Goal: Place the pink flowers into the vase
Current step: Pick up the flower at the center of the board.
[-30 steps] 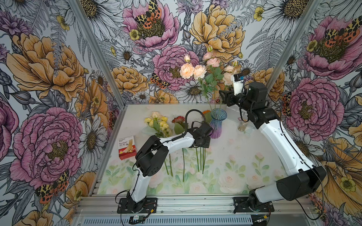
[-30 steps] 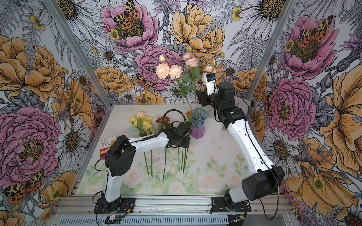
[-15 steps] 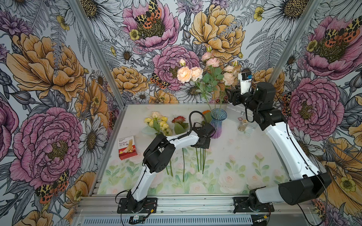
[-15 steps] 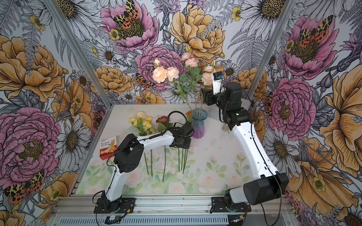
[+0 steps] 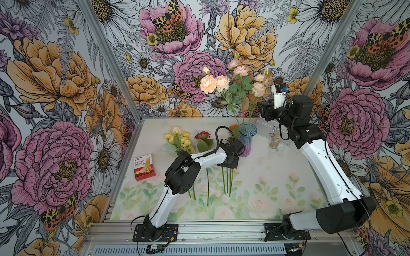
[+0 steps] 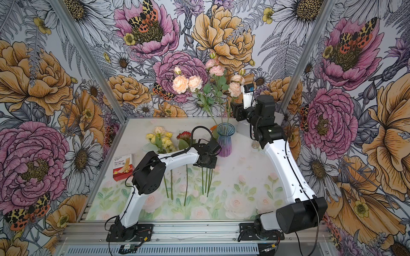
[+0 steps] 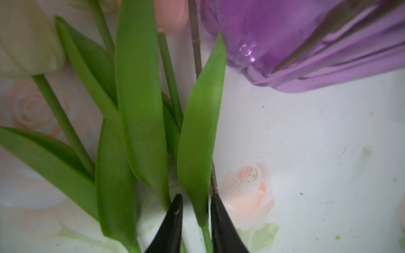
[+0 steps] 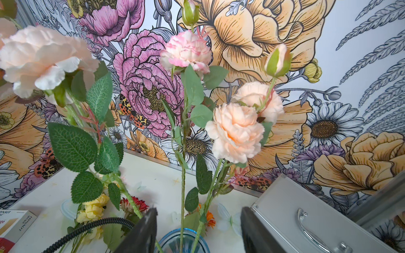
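**Tulip pickup underway**

Ruffled pale-pink flowers (image 5: pixel 221 83) are standing in the ribbed blue-to-purple glass vase (image 5: pixel 246 141). A pink tulip bud (image 7: pixel 171 15) is lying near its base. The left gripper (image 7: pixel 195 219) is straddling a green stem (image 7: pixel 206 238), grip unclear. The right gripper (image 8: pixel 198 230) is hanging open. Next: probably a firm pinch.

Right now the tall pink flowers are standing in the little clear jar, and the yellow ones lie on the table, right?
Not the little clear jar: the pink flowers stand in the blue-and-purple vase, as both top views show; the jar sits apart from it. The yellow ones lie on the table.
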Tool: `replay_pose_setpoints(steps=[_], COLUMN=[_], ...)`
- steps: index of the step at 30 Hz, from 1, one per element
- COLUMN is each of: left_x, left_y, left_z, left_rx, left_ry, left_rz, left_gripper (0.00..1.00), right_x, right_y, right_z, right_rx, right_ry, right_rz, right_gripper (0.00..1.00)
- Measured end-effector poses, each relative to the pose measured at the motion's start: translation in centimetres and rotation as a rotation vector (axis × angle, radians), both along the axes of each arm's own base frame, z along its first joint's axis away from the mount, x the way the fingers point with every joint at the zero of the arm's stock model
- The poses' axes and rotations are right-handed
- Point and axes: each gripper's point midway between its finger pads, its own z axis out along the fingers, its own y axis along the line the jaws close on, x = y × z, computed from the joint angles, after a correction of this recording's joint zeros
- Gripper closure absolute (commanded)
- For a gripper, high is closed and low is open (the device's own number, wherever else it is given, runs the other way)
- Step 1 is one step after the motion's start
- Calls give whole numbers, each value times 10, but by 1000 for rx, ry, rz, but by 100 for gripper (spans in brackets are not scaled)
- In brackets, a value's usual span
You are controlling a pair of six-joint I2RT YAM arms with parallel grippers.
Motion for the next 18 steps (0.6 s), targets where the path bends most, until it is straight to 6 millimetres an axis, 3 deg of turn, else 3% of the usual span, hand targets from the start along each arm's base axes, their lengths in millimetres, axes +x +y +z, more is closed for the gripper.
replay_pose_setpoints(steps=[18], left_x=[9], left_y=[5], left_z=[0], left_rx=[9], left_ry=[17], left_rz=[38], left_gripper=[100], right_x=[-22], right_y=[-5], right_z=[4], right_rx=[9], right_ry=[-16], right_rz=[16], right_gripper=[38])
